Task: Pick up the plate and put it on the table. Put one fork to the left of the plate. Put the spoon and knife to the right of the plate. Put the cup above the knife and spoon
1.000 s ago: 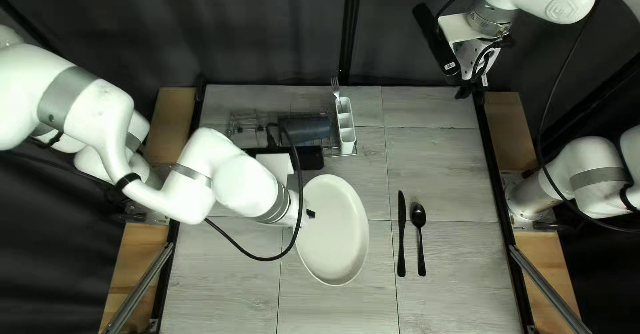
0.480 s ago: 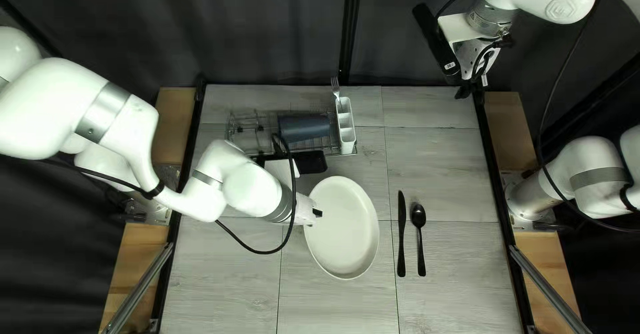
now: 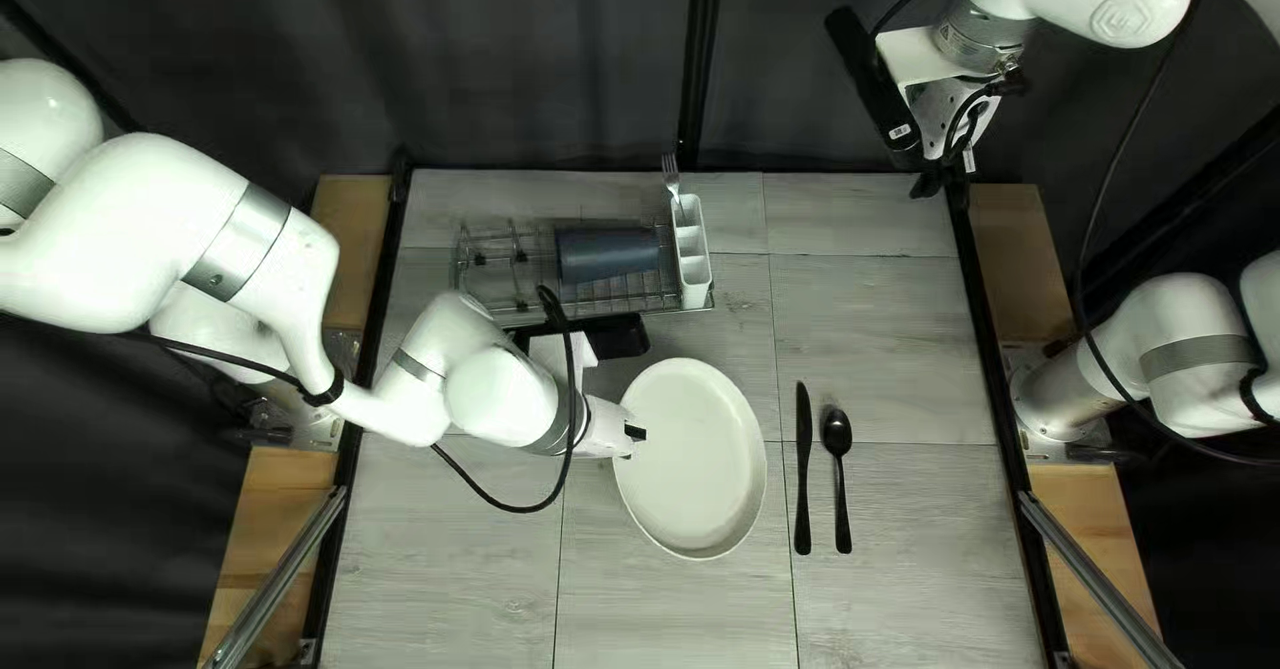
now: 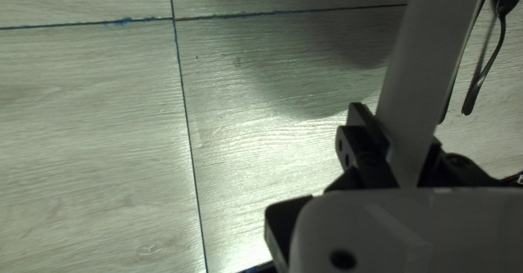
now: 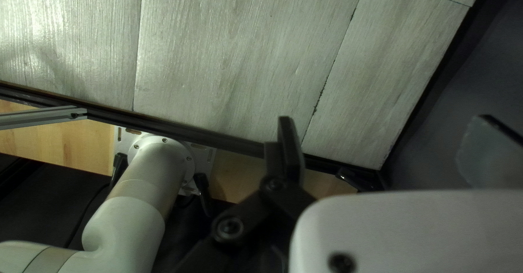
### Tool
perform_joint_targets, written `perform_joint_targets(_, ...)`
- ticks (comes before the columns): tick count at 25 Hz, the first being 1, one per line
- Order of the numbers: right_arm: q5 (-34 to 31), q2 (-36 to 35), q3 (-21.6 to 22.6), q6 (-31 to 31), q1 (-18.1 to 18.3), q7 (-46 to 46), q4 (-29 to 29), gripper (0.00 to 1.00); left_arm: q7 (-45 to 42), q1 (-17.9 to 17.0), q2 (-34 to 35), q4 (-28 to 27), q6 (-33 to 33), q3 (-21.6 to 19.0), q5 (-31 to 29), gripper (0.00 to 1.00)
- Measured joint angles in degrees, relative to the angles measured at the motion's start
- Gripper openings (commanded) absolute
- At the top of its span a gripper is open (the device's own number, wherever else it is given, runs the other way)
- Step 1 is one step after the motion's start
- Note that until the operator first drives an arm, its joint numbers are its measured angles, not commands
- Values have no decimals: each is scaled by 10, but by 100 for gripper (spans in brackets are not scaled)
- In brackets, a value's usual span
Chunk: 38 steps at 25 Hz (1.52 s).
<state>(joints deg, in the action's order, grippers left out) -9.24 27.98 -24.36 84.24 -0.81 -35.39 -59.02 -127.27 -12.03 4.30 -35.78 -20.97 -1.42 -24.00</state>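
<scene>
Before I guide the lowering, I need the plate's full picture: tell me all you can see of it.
The plate is off-white, round and smooth, with a low raised rim and no visible pattern or chips; its material could be ceramic or plastic. Bare, it faces up, held tilted, left of the knife. The left gripper pinches its side edge. Its shadow suggests it is above the table.

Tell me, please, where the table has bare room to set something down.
Bare: between spoon and the table's right edge, and from knife to far edge. Crowded: the rack with its cup, and the plate in my left gripper.
</scene>
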Motion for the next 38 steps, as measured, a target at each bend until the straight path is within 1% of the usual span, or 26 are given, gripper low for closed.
perform_joint_targets(7,0,0,0,0,0,0,0,100,-11,5,-28,7,46,3,-18,0)
perform_joint_targets(8,0,0,0,0,0,0,0,100,-10,5,-29,8,50,3,-18,7)
perform_joint_targets(9,0,0,0,0,0,0,0,100,-7,6,-30,10,53,4,-17,31)
perform_joint_targets(10,0,0,0,0,0,0,0,100,-2,6,-32,11,56,5,-14,89)
perform_joint_targets(11,0,0,0,0,0,0,0,100,4,7,-33,13,60,6,-9,100)
perform_joint_targets(16,0,0,0,0,0,0,0,100,39,8,-37,21,76,9,24,100)
perform_joint_targets(19,0,0,0,0,0,0,0,100,67,7,-35,24,74,9,48,100)
perform_joint_targets(22,0,0,0,0,0,0,0,100,131,-2,-16,22,34,16,99,100)
perform_joint_targets(26,0,0,0,0,0,0,0,100,244,-21,13,-15,-84,32,167,100)
perform_joint_targets(28,0,0,0,0,0,0,0,100,276,-28,22,-33,-120,38,188,100)
perform_joint_targets(36,0,0,0,0,0,0,0,100,291,-30,28,-37,-131,43,199,100)
perform_joint_targets(38,0,0,0,0,0,0,0,100,321,-31,44,-34,-144,52,211,100)
